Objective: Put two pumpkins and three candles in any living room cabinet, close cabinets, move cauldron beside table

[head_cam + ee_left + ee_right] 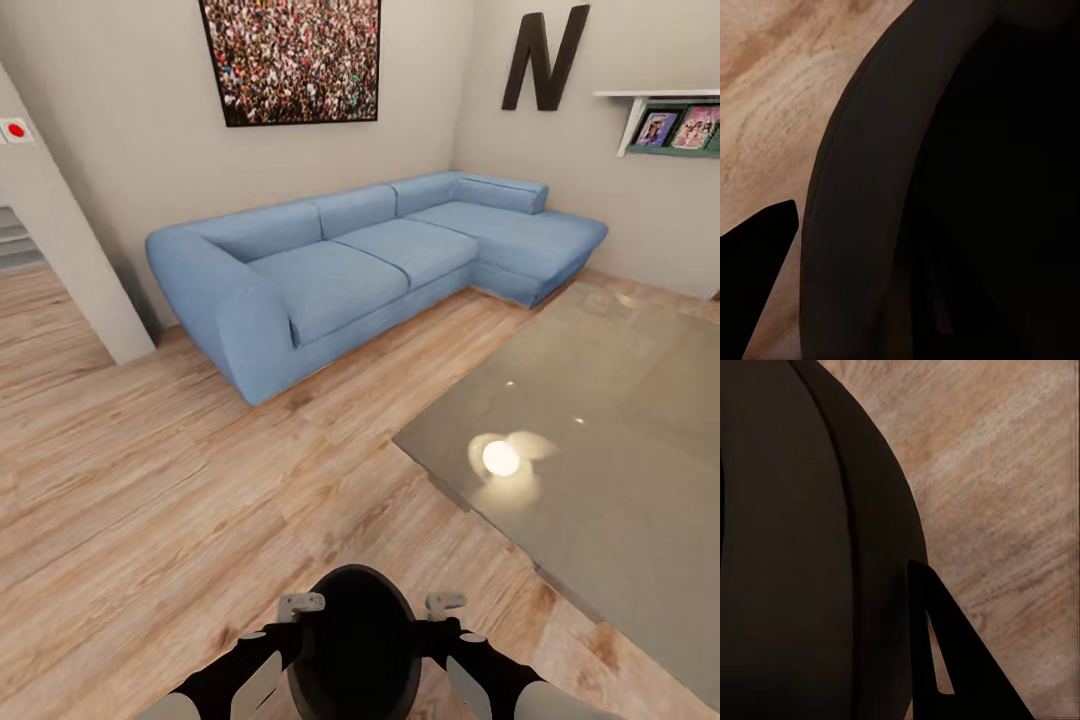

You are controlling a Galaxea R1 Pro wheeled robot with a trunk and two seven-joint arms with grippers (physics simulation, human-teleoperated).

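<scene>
Matte-black round cauldron (352, 640) sits bottom centre of the head view, pinched between left gripper (300, 604) and right gripper (446, 603), one on each flank. Finger spread: cannot tell. Risk, as I read it: the hold is squeeze-only on a bulging belly, so uneven arm motion could let it slip or tip. Glossy grey coffee table (600, 440) fills the right side, near but apart from the pot; its corner could get clipped. Light wood plank floor (150, 480), long blue sectional sofa (380, 260) at upper centre.

Left wrist: dark cauldron rim (862, 187), floor at upper left.

Right wrist: cauldron wall (810, 547), one black finger (960, 667) just beside it, contact unclear.
</scene>
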